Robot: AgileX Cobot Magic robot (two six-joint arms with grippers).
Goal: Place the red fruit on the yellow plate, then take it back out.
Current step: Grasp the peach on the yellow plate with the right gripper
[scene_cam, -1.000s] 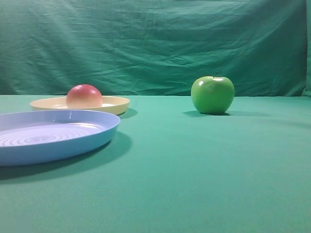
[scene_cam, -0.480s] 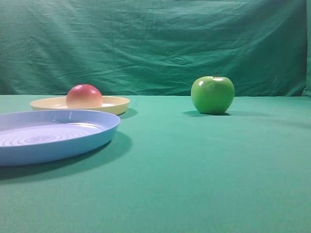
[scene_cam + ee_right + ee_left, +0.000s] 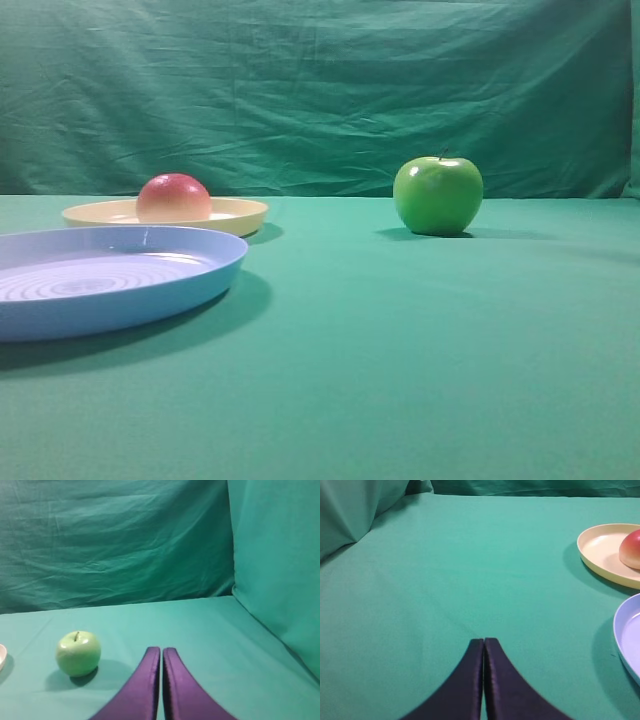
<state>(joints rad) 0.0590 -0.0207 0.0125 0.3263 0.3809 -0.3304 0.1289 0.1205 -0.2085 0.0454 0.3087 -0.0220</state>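
Observation:
The red fruit (image 3: 173, 198) rests on the yellow plate (image 3: 240, 215) at the back left of the table. From the left wrist camera the red fruit (image 3: 631, 549) shows at the right edge, lying in the yellow plate (image 3: 600, 550). My left gripper (image 3: 483, 641) is shut and empty, well to the left of the plate over bare cloth. My right gripper (image 3: 161, 650) is also shut and empty, to the right of the green apple. Neither gripper shows in the exterior high view.
A larger light-blue plate (image 3: 60, 310) with concentric rings sits in front of the yellow one; its rim (image 3: 625, 640) appears in the left wrist view. A green apple (image 3: 437, 195) stands at centre right (image 3: 78, 653). Green cloth covers the table and hangs as a backdrop.

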